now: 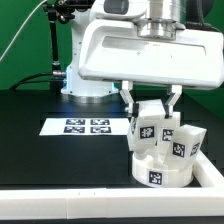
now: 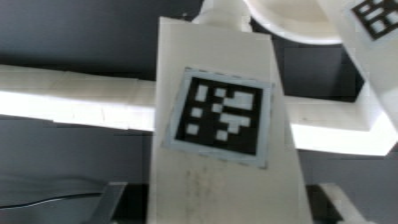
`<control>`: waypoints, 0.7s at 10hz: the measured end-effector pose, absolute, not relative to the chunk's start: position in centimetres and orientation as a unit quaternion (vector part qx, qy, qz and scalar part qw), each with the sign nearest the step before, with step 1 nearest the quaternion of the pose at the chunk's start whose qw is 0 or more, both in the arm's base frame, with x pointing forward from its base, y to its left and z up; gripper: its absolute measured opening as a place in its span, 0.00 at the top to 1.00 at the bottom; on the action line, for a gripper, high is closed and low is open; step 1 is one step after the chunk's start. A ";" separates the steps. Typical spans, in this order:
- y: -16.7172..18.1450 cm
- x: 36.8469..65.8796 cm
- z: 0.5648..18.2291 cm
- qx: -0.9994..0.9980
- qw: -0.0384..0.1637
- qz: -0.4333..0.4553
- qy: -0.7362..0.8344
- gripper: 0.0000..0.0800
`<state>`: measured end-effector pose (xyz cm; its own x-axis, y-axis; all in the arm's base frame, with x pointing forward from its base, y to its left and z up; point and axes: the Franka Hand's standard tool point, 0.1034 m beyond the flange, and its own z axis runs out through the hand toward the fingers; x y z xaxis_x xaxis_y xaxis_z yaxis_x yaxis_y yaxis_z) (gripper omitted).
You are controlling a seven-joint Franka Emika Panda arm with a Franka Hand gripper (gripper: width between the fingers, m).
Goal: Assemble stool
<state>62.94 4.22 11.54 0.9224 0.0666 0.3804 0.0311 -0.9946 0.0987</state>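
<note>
1. Plainly, the claw (image 1: 150, 106) is clenched on one leg (image 1: 147, 124) of the stool. Its two fingers stand on either side of the white block. In the wrist view that leg fills the space between them, with its black-and-white tag facing the camera.
2. The held leg is upright or close to it, and it hangs over the round seat (image 1: 141, 168). The seat sits on the black table (image 1: 40, 155) toward the exterior view's right, near the white rail (image 1: 213, 174). The pictures do not show whether the leg's lower end touches the seat.
3. Two other legs (image 1: 188, 142) appear to stand on the seat just beside the held one, on the exterior view's right. How firmly they sit in their sockets cannot be told.
4. The marker board (image 1: 85, 126) lies flat on the table to the exterior view's left of the seat, apart from it, and plays no part here.
5. The step in hand looks like the fitting of the last leg, so the stool seems well along.
6. The next move calls for lining the leg's end up with the free socket and bringing it down straight. The claw should let go only once the leg is seated. A tilted leg could jam, and a sideways slip could knock the neighbouring legs.
</note>
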 end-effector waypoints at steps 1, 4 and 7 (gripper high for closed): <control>4.2 62.9 11.5 0.979 0.046 0.195 0.025 0.59; 4.0 62.8 11.5 0.957 0.051 0.283 0.041 0.59; 5.0 61.3 11.6 0.954 0.049 0.293 0.052 0.59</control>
<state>61.27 4.96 11.64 0.8234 0.1276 0.5529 0.0706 -0.9898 0.1234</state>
